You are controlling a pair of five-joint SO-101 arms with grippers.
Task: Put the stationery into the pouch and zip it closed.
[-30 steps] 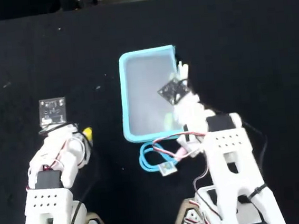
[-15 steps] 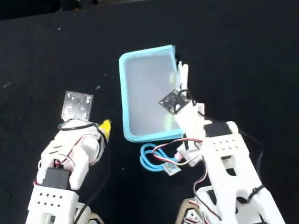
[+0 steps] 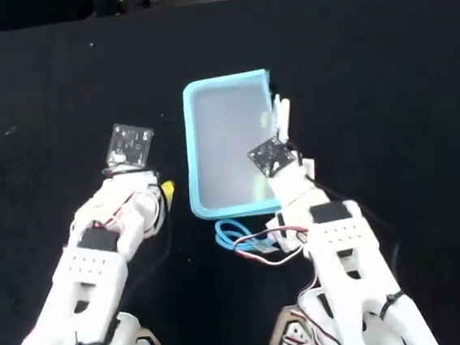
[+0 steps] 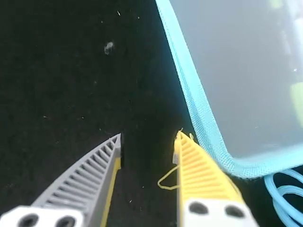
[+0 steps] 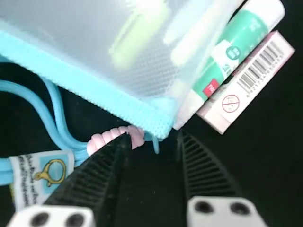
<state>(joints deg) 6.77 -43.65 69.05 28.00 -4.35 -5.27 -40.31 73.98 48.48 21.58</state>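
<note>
My right gripper, jaws apart, sits at the translucent blue-edged zip pouch's corner, where a green-and-white glue stick protrudes. My left gripper, also apart, seems placed to brace.

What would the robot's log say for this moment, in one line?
left jaws: open, beside pouch | right jaws: open, at pouch corner | glue stick: partly in pouch | pink box: beside glue stick
</note>
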